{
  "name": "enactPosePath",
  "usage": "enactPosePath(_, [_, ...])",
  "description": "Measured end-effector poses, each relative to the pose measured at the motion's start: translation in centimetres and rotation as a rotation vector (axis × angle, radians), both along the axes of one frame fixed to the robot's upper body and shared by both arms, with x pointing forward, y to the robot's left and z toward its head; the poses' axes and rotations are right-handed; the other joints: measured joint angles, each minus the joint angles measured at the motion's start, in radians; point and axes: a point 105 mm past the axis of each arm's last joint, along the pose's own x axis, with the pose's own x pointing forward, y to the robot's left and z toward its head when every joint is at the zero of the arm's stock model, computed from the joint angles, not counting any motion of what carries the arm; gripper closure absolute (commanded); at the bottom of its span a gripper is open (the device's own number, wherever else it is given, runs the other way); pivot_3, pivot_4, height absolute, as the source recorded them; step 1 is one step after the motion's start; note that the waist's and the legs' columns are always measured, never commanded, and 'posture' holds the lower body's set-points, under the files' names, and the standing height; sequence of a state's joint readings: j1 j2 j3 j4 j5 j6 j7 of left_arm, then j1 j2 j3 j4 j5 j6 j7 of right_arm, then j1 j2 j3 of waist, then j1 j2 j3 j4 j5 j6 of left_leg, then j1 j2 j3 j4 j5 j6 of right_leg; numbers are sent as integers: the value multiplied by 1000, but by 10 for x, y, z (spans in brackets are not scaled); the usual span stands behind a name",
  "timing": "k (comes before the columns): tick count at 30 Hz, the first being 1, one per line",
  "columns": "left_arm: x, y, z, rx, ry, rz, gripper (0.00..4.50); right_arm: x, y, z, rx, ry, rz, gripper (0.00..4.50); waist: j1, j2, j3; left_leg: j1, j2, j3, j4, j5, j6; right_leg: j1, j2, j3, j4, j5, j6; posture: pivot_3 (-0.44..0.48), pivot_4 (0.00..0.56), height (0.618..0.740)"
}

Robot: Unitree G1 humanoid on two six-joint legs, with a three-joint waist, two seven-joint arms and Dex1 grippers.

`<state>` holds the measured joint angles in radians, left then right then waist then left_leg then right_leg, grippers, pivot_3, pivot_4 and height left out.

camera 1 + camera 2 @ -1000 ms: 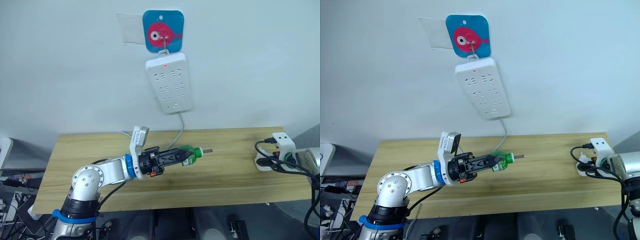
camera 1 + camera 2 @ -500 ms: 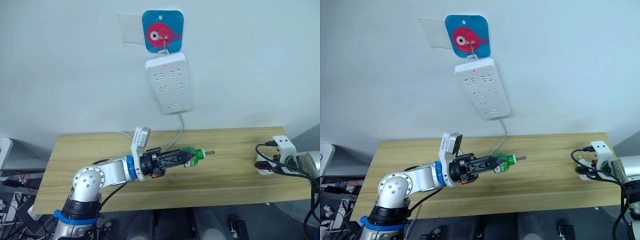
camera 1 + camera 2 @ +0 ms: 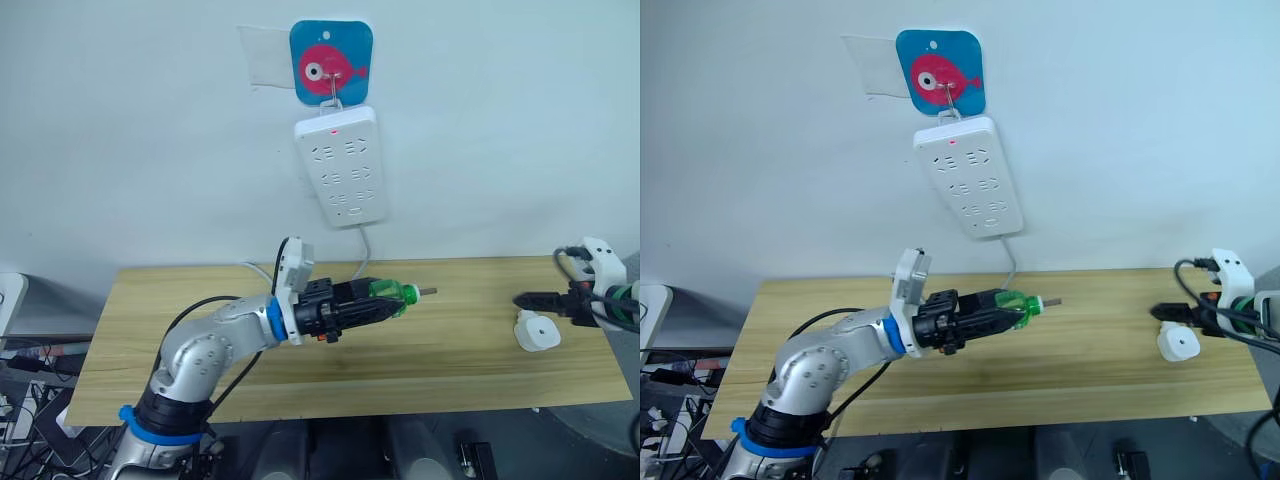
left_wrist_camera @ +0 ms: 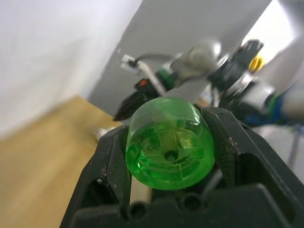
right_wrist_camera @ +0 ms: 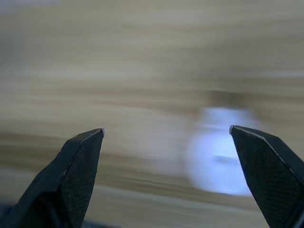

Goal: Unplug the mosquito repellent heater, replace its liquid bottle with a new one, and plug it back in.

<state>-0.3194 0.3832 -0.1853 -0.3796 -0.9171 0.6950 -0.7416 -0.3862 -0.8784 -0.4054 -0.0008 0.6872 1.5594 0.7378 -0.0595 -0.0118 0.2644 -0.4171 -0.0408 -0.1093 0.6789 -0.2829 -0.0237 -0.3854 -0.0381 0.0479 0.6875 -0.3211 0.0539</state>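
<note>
My left gripper (image 3: pixel 378 304) is shut on a green liquid bottle (image 3: pixel 396 294), held level above the wooden table (image 3: pixel 180 300) with its thin wick pointing right. In the left wrist view the bottle's round base (image 4: pixel 169 143) sits clamped between the two black fingers. The mosquito repellent heater (image 3: pixel 537 333), a small white rounded unit, lies on the table near its right end. My right gripper (image 3: pixel 522 298) hovers just above and beside it, open and holding nothing. The heater shows as a white blur (image 5: pixel 218 156) beyond the spread fingers.
A long white power strip (image 3: pixel 342 167) with a red light hangs on the wall under a blue plaque with a pink fish (image 3: pixel 331 62). Its white cable (image 3: pixel 360 262) drops to the table's back edge. Black cables trail from the right arm (image 3: pixel 600 300).
The left arm has kept the bottle nearly in place. The right gripper has drawn back and up off the heater, which now lies uncovered on the table.
</note>
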Motion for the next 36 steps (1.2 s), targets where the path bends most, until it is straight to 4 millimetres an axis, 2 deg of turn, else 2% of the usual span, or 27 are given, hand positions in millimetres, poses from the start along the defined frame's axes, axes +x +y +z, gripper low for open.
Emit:
enactPosePath(3, [3,-4,-2,16,-115,47,2226,-19,21,9,254,-33,78,50,9,0,1,-1,-1,-1,0,-1,1,0,-1,-1,-1,0,0,-121,288,740])
enactPosePath(4, [5,-4,-5,33,-168,84,2226,-33,30,13,329,-44,123,50,14,0,1,-2,-1,-2,-1,-1,1,1,-1,-1,-4,0,0,-121,288,740])
enactPosePath(6, [10,-5,-10,64,-235,127,2226,-51,44,15,392,-56,168,50,14,-1,1,-2,0,-1,-1,-2,3,2,-1,-1,-6,0,0,-127,290,740])
enactPosePath(8, [14,-7,-14,80,-275,158,2226,-58,60,20,449,-101,159,50,4,-4,3,-2,-1,0,0,-2,4,3,-1,-1,-6,1,1,-134,289,740])
enactPosePath(11, [21,-14,-13,56,-283,210,2226,-55,97,29,559,-223,85,50,-12,-8,5,0,0,-1,0,-2,4,5,0,-1,-6,1,2,-144,289,740])
enactPosePath(15, [18,-23,-10,48,-328,202,2226,-47,121,29,604,-255,-62,50,-25,-7,5,0,0,-2,-1,-2,3,3,0,-2,-6,1,2,-149,287,740])
enactPosePath(21, [13,-30,-9,49,-387,197,2226,-33,133,38,651,-260,-257,50,-26,-6,5,0,0,-3,-1,-1,2,3,0,-1,-6,1,2,-154,290,740])
enactPosePath(30, [17,-31,-10,83,-449,260,2226,-38,148,39,700,-221,-296,50,-26,-6,5,0,0,-3,-1,-1,3,3,0,-1,-6,1,2,-147,291,740])
enactPosePath(33, [18,-31,-10,87,-451,273,2226,-38,148,39,691,-220,-299,590,-26,-6,5,0,0,-3,-1,-1,3,3,0,-1,-6,1,2,-143,286,740])
enactPosePath(36, [16,-30,-14,90,-437,272,2226,-37,146,38,692,-216,-319,1701,-27,-6,5,0,0,-3,-1,-1,3,3,0,-1,-6,1,2,-143,286,740])
